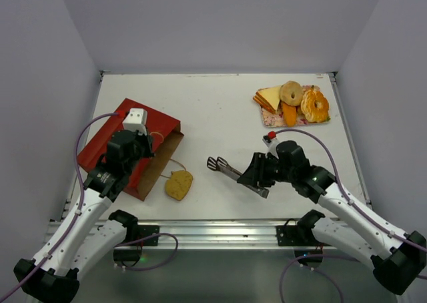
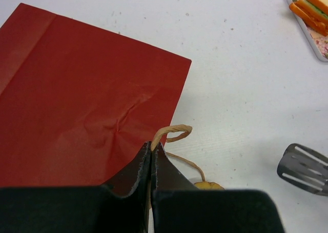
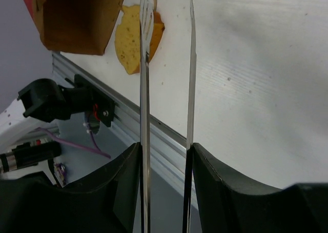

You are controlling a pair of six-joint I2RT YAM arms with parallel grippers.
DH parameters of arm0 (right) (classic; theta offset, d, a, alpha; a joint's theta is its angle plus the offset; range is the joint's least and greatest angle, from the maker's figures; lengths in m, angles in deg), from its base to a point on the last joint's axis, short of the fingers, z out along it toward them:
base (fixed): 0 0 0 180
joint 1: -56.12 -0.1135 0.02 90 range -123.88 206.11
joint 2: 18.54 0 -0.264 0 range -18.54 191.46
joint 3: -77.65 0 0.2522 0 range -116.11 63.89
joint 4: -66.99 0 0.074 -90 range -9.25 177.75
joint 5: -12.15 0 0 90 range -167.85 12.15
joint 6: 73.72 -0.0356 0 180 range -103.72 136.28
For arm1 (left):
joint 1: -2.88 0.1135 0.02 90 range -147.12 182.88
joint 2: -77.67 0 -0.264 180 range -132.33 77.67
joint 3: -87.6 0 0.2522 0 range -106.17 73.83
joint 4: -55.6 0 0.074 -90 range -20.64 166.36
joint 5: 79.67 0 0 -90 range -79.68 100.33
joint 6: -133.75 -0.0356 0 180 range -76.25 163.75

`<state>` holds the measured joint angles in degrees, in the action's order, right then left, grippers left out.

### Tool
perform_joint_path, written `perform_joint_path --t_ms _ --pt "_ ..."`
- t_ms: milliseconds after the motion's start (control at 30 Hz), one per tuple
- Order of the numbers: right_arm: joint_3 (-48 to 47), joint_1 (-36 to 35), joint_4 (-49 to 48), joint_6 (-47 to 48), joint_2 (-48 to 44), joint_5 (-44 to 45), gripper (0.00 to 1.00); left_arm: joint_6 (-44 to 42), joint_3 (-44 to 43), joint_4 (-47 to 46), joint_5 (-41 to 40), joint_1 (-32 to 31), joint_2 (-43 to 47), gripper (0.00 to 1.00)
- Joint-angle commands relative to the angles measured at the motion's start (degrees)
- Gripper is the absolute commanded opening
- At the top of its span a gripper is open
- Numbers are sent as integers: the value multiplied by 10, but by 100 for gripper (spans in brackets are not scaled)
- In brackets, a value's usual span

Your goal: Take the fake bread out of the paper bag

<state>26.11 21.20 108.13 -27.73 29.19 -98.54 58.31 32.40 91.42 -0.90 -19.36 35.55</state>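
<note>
Fake bread (image 1: 179, 184): flat yellow slice, lying on the worktop (image 1: 227, 109) just outside the mouth of the paper bag (image 2: 77, 99), not inside it. Can't tell if more is in the bag. Slice is probably light, fairly stiff and a bit slick, so pinch it across the flat faces near an edge. Left end effector (image 2: 152, 148) is fully closed, pinching the bag's loop handle (image 2: 171, 132). Right end effector (image 3: 166, 148) is part closed on metal tongs (image 1: 223, 166), whose tips are near the slice but not touching. Bread tray (image 1: 267, 119) is well apart.
</note>
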Motion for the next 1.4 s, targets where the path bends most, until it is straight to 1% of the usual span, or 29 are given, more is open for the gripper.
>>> perform_joint_path --t_ms 0,133,400,533,700,1233,1333,1367 --pt "16 -50 -49 -51 -4 32 47 3 -1 -11 5 4 0 0" --pt "25 -111 -80 -78 17 58 47 4 0 -11 5 4 3 0" --pt "38 -170 -171 -126 72 84 48 2 -1 -11 5 4 4 0" --pt "39 -201 -200 -145 105 100 48 2 0 -11 5 4 7 0" --pt "39 -205 -233 -156 132 105 48 2 1 -10 6 4 10 0" --pt "21 -220 -268 -163 187 112 48 2 1 -10 7 4 15 0" --pt "17 -224 -269 -163 195 110 45 2 1 -10 7 4 15 0" --pt "16 -225 -269 -163 197 111 42 2 1 -10 7 4 15 0"
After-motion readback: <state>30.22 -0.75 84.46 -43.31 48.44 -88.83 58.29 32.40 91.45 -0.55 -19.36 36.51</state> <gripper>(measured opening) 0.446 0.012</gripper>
